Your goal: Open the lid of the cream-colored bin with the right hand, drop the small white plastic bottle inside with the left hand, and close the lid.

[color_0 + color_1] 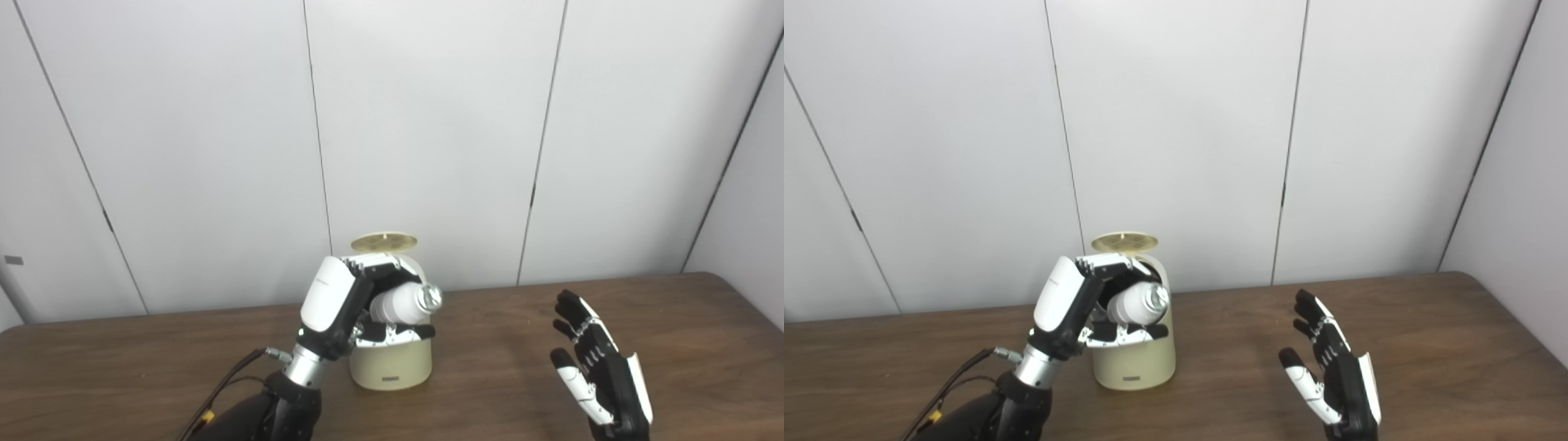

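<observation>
A cream-colored bin (392, 366) stands at the table's middle, near the back wall. Its round lid (384, 242) is raised behind it. My left hand (343, 300) is shut on the small white plastic bottle (404, 303) and holds it sideways, cap to the right, in front of the bin's upper part, which it hides. The bottle also shows in the right eye view (1139, 303). My right hand (597, 367) is open and empty, fingers spread upward, to the right of the bin and apart from it.
The brown wooden table (520, 318) runs wall to wall in view, with its right corner at the far right. A black cable (226, 380) trails from my left wrist. White wall panels stand close behind the bin.
</observation>
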{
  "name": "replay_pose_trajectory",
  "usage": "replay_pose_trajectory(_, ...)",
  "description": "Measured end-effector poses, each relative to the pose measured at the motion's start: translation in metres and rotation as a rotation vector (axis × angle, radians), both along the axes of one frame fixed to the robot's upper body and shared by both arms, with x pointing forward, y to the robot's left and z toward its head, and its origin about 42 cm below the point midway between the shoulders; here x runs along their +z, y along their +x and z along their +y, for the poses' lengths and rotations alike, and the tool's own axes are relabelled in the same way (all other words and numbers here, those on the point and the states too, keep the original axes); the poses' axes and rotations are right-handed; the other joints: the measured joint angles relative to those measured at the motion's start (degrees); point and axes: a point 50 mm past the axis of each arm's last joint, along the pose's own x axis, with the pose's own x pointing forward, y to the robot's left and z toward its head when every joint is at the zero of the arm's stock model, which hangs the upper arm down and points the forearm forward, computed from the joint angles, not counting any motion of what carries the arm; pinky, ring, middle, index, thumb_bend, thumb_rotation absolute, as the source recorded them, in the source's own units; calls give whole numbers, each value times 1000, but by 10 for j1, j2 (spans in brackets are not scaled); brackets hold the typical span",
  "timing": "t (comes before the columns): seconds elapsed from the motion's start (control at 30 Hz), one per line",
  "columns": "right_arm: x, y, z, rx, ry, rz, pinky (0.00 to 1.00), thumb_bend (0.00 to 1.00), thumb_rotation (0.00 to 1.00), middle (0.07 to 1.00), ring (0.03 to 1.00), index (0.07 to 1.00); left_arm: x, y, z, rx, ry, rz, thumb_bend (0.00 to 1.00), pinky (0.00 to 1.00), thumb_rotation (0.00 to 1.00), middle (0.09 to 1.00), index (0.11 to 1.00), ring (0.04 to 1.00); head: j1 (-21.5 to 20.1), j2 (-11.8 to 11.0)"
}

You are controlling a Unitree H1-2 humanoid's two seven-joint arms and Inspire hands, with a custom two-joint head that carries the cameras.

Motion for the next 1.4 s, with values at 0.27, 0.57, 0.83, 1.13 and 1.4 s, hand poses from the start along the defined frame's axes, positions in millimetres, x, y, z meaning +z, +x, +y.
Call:
replay_pose_trajectory(0.27,0,0,0,1,-1,0,833,518,609,890,889,858,-4,-1,3,-10,72,-94,503,387,0,502,451,476,-1,-1)
replay_pose_trajectory(0.57,0,0,1,-1,0,0,842,516,611,893,895,861,-1,2,9,-7,95,-111,503,372,0,507,452,465,-2,-2)
replay_pose_trajectory(0.83,0,0,4,-6,-8,-1,829,555,654,892,892,858,1,3,8,-15,100,-113,503,377,0,505,454,466,-1,-6)
replay_pose_trajectory(1.13,0,1,6,-1,-12,-1,837,529,639,893,892,864,6,5,8,-22,109,-120,502,368,0,509,448,469,-2,-11)
replay_pose_trajectory(1.4,0,1,8,-9,-9,-4,839,560,653,898,896,865,12,6,3,-43,125,-141,503,362,0,509,451,463,-5,-16)
